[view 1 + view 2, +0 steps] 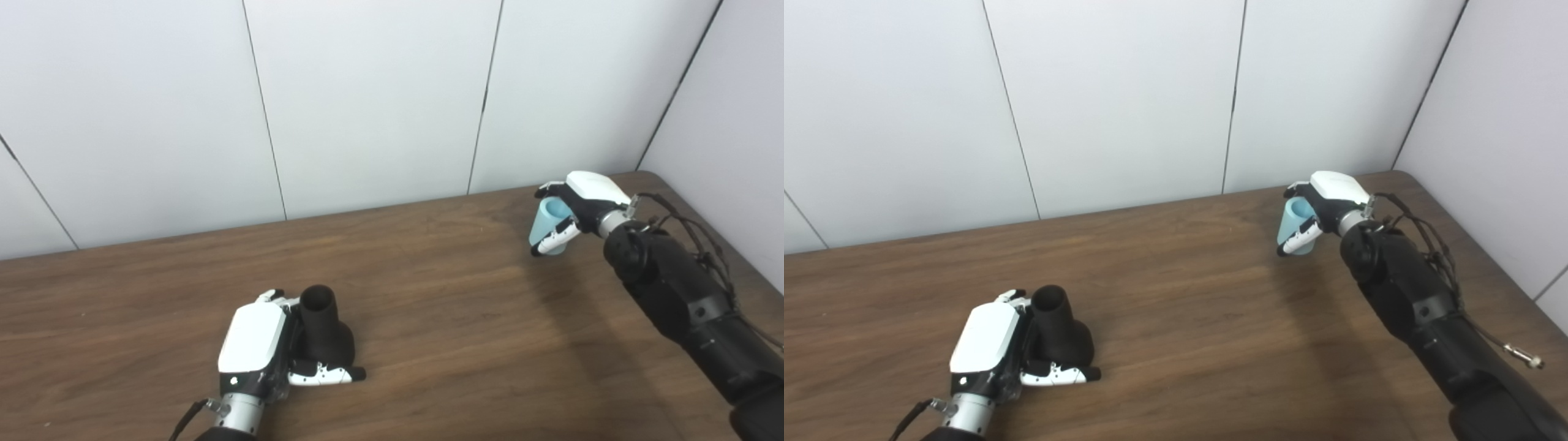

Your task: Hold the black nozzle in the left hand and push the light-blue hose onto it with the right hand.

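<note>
The brown wooden table carries the black nozzle and, well apart, the light-blue hose.

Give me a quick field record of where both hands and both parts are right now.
left hand: shut on the black nozzle, low at the near left of the table
black nozzle: narrow open end pointing up and away, wide base by the table
right hand: shut on the light-blue hose, at the far right near the wall
light-blue hose: short tube, open end facing up
parts joined: no, well apart across the table
obstructions between parts: none seen
</note>
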Robot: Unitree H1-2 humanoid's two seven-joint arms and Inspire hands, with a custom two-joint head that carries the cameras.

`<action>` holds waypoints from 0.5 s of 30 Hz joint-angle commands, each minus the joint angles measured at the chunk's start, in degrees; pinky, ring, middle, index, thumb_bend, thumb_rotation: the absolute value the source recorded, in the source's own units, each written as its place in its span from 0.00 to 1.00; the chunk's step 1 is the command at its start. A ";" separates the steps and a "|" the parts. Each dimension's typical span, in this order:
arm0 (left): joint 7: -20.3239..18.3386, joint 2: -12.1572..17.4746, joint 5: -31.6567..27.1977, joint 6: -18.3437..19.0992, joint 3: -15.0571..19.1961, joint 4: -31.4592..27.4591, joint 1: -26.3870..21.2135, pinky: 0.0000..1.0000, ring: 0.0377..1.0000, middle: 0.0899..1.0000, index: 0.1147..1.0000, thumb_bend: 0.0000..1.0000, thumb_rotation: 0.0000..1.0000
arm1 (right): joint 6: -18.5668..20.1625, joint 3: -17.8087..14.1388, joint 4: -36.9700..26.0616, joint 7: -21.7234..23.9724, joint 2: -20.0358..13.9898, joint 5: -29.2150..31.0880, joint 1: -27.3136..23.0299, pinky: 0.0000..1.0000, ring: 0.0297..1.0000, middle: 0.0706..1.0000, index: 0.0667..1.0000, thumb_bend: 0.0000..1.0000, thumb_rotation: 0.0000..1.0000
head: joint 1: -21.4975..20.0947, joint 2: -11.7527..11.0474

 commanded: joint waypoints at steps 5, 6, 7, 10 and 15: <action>-1.77 0.85 0.50 0.26 -0.46 1.72 0.99 0.84 0.59 0.43 0.42 0.53 0.00 | -0.05 0.57 -0.28 0.17 -2.71 -1.40 -2.85 0.73 0.78 0.78 0.76 0.88 0.30 | -0.08 0.17; -1.91 0.83 0.64 0.42 -0.52 1.61 1.02 0.84 0.59 0.43 0.42 0.53 0.00 | 0.01 0.74 -0.19 0.30 -2.78 -1.55 -2.93 0.73 0.78 0.78 0.76 0.87 0.30 | -0.09 0.18; -2.01 0.86 0.82 0.49 -0.63 1.53 1.03 0.83 0.59 0.43 0.42 0.53 0.00 | -0.13 0.88 0.02 0.28 -2.88 -1.67 -3.04 0.73 0.78 0.77 0.76 0.87 0.29 | -0.09 0.18; -2.03 0.91 1.20 0.61 -0.88 1.37 1.08 0.83 0.58 0.43 0.42 0.53 0.00 | -0.15 0.87 -0.27 0.20 -3.02 -1.72 -3.04 0.70 0.75 0.76 0.75 0.86 0.28 | -0.05 0.29; -2.09 0.88 1.44 0.72 -1.10 1.20 1.16 0.83 0.58 0.43 0.42 0.53 0.00 | -1.61 -0.27 0.36 -1.20 -2.97 -0.37 -2.96 0.68 0.70 0.71 0.73 0.86 0.24 | 0.11 0.52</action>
